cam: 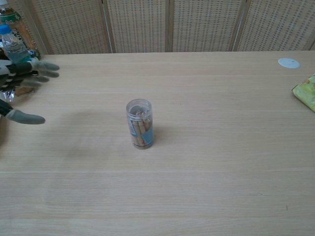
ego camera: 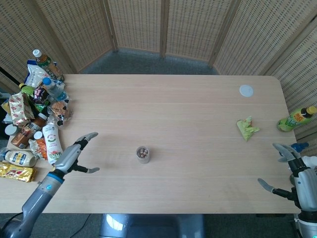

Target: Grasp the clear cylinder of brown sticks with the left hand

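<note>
The clear cylinder of brown sticks (ego camera: 143, 154) (cam: 140, 123) stands upright near the middle of the wooden table (ego camera: 173, 104). My left hand (ego camera: 74, 155) (cam: 22, 83) hovers to its left, well apart from it, with fingers spread and nothing held. At the table's front right corner my right hand (ego camera: 292, 173) is open too, thumb pointing left, and it is out of the chest view.
A heap of snack packets and bottles (ego camera: 34, 114) covers the table's left edge. A green crumpled packet (ego camera: 246, 129) (cam: 306, 91), a white lid (ego camera: 246, 90) (cam: 288, 62) and a green bottle (ego camera: 295, 119) lie at the right. Wicker screens stand behind.
</note>
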You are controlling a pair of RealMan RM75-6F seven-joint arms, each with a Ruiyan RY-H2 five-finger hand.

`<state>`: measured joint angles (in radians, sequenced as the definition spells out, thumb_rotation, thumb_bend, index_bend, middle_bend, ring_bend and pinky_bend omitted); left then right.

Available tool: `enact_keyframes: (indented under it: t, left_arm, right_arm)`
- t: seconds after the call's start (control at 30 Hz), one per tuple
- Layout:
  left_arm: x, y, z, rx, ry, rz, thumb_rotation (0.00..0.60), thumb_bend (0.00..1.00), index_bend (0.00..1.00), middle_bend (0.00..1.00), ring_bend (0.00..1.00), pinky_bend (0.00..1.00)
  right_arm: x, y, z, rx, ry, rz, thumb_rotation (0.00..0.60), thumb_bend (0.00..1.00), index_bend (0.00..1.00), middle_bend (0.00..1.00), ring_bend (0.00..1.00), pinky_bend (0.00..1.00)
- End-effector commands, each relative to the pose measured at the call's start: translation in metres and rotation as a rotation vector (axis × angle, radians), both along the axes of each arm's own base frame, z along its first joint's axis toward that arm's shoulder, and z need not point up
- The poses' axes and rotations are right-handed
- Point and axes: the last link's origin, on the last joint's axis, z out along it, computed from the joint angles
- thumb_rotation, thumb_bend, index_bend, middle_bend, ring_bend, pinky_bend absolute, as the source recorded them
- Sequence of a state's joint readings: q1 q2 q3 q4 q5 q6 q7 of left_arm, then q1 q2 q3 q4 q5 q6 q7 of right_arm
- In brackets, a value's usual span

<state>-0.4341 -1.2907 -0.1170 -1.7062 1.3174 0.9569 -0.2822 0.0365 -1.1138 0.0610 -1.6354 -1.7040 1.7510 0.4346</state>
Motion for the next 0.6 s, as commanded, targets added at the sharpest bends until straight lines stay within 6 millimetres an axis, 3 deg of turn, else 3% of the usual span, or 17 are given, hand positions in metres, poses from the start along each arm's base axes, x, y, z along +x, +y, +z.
enact_keyframes:
  t: [0.03,0.6]
  left_arm:
    - [0.022,0.016,-0.025,-0.023,0.017,-0.041,0.600,0.00,0.00,0.00,0.00,0.00]
    - [0.088,0.043,-0.107,-0.102,0.035,-0.093,0.600,0.00,0.00,0.00,0.00,0.00]
  right_arm:
    - [0.000,0.000,0.000,-0.001,0.000,0.001,0.600,0.01,0.16,0.22,0.16,0.40]
    - [0.000,0.001,0.006,-0.008,-0.027,0.006,0.600,0.01,0.16,0.22,0.16,0.40]
